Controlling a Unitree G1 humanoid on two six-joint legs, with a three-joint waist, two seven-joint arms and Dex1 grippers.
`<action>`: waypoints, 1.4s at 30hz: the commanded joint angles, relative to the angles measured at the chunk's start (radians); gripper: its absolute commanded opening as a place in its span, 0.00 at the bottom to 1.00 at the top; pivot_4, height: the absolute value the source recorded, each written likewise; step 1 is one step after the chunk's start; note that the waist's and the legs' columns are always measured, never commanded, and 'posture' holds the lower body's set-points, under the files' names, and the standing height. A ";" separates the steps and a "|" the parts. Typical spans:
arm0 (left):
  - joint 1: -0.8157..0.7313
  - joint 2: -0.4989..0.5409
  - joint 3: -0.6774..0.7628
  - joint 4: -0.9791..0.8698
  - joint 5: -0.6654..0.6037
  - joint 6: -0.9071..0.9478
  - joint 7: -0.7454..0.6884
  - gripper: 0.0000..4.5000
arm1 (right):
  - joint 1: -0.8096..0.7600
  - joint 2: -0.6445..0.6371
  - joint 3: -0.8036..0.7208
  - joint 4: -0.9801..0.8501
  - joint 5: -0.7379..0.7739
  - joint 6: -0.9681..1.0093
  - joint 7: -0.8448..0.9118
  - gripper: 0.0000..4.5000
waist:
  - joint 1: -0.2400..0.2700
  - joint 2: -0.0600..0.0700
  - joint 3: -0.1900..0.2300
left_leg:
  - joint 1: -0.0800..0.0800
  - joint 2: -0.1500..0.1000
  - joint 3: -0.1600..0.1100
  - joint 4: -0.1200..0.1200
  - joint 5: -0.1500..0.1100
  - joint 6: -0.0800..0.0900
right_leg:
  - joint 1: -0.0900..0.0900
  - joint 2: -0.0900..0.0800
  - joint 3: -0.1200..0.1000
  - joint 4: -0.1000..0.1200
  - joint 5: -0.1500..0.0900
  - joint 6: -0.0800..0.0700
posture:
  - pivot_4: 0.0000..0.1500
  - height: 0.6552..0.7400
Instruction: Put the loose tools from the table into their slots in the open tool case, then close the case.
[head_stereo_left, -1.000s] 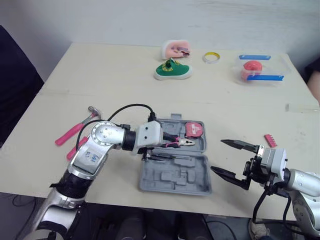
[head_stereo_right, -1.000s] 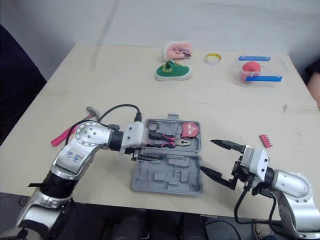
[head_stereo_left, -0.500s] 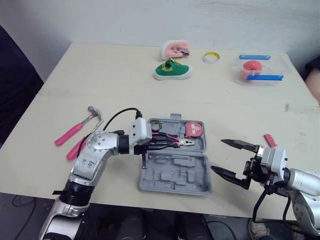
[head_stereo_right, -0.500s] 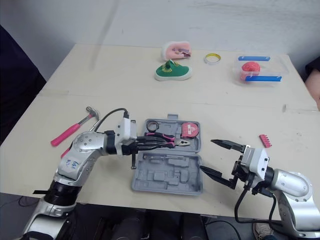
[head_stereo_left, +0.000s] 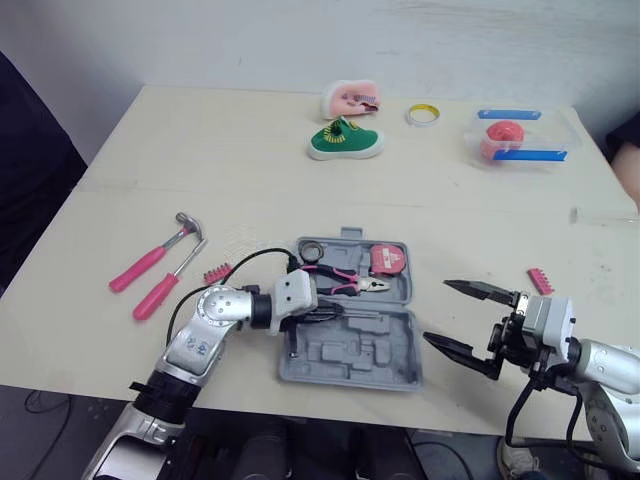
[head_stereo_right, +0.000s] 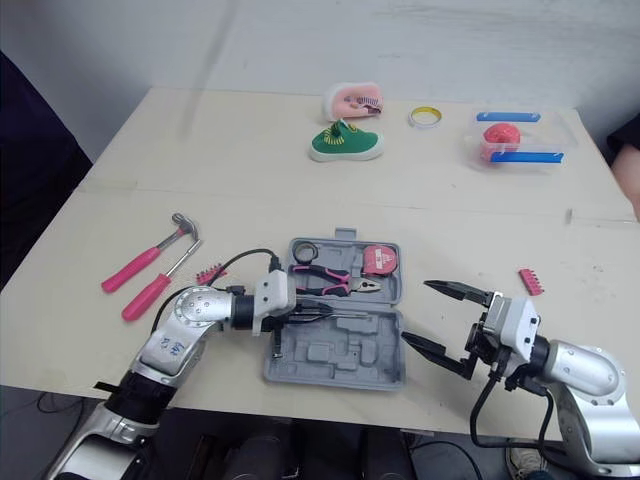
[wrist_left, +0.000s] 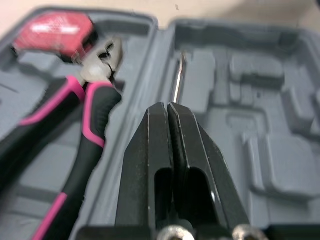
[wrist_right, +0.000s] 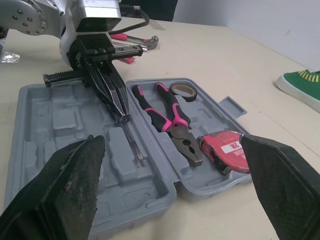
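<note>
The grey tool case (head_stereo_left: 350, 357) lies open near the table's front edge. Its far half holds pink-handled pliers (head_stereo_left: 345, 282), a red tape measure (head_stereo_left: 387, 259) and a tape roll (head_stereo_left: 311, 248). My left gripper (head_stereo_left: 335, 314) is shut, low over the hinge line. Its tips (wrist_left: 167, 107) meet the end of a thin metal shaft (wrist_right: 134, 145) lying in the near half; I cannot tell whether it is pinched. Left of the case lie a pink-handled hammer (head_stereo_left: 155, 257), a pink-handled screwdriver (head_stereo_left: 170, 285) and a pink bit strip (head_stereo_left: 217, 272). My right gripper (head_stereo_left: 436, 311) hangs open and empty, right of the case.
Another pink bit strip (head_stereo_left: 540, 280) lies right of the case. At the far side stand a green shoe (head_stereo_left: 345, 140), a pink object (head_stereo_left: 352, 98), a yellow ring (head_stereo_left: 423, 115) and a clear box with a red item (head_stereo_left: 515, 138).
My left gripper has shut and dropped from over the pliers to the hinge line. The pink bit strip by the hammer is now uncovered. The right arm stayed still.
</note>
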 joint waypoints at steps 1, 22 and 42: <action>0.000 0.001 -0.017 0.014 0.016 0.034 0.006 0.01 | 0.008 0.005 -0.012 -0.018 0.004 -0.021 -0.004 1.00 | -0.001 0.000 0.000 | 0.000 0.000 0.000 0.000 0.000 0.000 | 0.000 0.000 0.000 0.000 0.000 0.000 | 1.00 1.00; -0.037 0.021 -0.140 0.011 0.109 0.308 0.064 0.01 | 0.026 0.011 -0.013 0.003 0.000 -0.048 -0.001 1.00 | 0.010 0.005 -0.008 | 0.010 0.000 -0.004 -0.001 -0.006 0.004 | 0.015 -0.001 -0.002 -0.008 0.001 0.002 | 1.00 1.00; 0.040 0.193 0.452 -0.064 -0.373 0.106 -0.124 0.06 | 0.082 -0.089 -0.222 0.157 0.022 -0.123 0.086 1.00 | -0.004 0.008 -0.004 | 0.005 0.000 -0.006 -0.001 -0.006 0.003 | 0.015 0.000 -0.006 -0.016 0.002 0.003 | 1.00 1.00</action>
